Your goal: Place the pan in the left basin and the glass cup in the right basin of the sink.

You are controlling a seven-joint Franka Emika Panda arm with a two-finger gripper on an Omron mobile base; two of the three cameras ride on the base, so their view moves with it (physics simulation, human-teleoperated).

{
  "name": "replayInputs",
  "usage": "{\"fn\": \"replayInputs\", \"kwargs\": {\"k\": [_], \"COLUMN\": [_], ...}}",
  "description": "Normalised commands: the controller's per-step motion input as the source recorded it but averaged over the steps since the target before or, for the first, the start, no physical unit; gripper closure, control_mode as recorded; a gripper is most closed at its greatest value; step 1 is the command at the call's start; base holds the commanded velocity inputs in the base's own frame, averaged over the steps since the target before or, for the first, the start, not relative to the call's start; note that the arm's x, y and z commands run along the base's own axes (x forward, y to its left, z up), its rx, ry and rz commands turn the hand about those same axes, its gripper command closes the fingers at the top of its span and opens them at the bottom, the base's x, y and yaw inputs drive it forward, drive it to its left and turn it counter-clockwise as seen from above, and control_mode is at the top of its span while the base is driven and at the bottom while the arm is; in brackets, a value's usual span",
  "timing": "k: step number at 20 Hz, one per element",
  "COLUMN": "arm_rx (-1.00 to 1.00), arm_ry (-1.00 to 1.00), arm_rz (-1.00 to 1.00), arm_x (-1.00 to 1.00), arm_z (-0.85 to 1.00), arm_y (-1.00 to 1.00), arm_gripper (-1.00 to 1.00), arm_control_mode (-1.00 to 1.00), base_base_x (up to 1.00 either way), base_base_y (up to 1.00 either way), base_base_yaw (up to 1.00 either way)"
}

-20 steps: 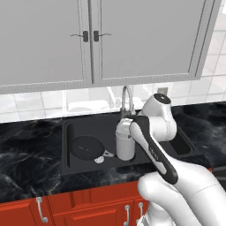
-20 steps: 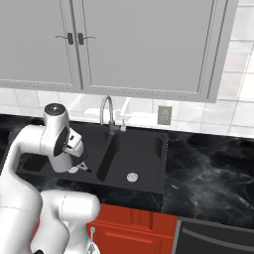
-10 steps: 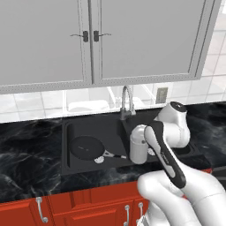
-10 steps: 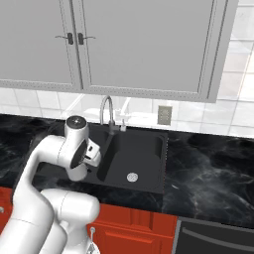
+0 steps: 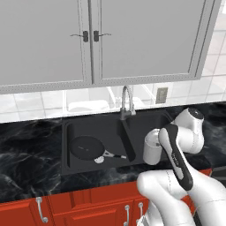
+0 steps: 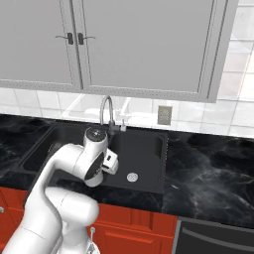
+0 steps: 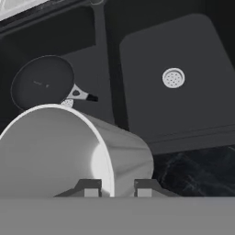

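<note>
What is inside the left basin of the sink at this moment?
The pan lies flat on the floor of the left basin, its handle pointing toward the divider. The silver drain peeks out beside the handle; the floor beneath the pan is covered.

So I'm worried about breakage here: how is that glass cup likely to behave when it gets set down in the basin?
The glass cup, pinched at its rim by the gripper, looks rigid and thin-walled, so probably fragile against the hard right basin. Its smooth sides may be slippery. Being tall and cylindrical, it could tip and roll if released tilted.
</note>
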Motion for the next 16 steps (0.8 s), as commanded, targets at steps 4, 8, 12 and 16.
{"fn": "replayInputs", "kwargs": {"k": [4, 8, 12, 16], "arm_rx": [0.00, 0.00, 0.00, 0.00], "arm_ry": [-0.05, -0.04, -0.01, 0.00], "arm_rz": [0.00, 0.00, -0.01, -0.02], "arm_x": [0.07, 0.16, 0.28, 0.40], "arm_z": [0.00, 0.00, 0.00, 0.00], "arm_y": [-0.64, -0.63, -0.59, -0.38], "arm_gripper": [1.00, 1.00, 1.00, 1.00], "arm_control_mode": [-1.00, -1.00, -1.00, -1.00], "base_base_x": [0.00, 0.00, 0.00, 0.00], "base_base_y": [0.00, 0.00, 0.00, 0.00], "base_base_yaw": [0.00, 0.00, 0.00, 0.00]}}
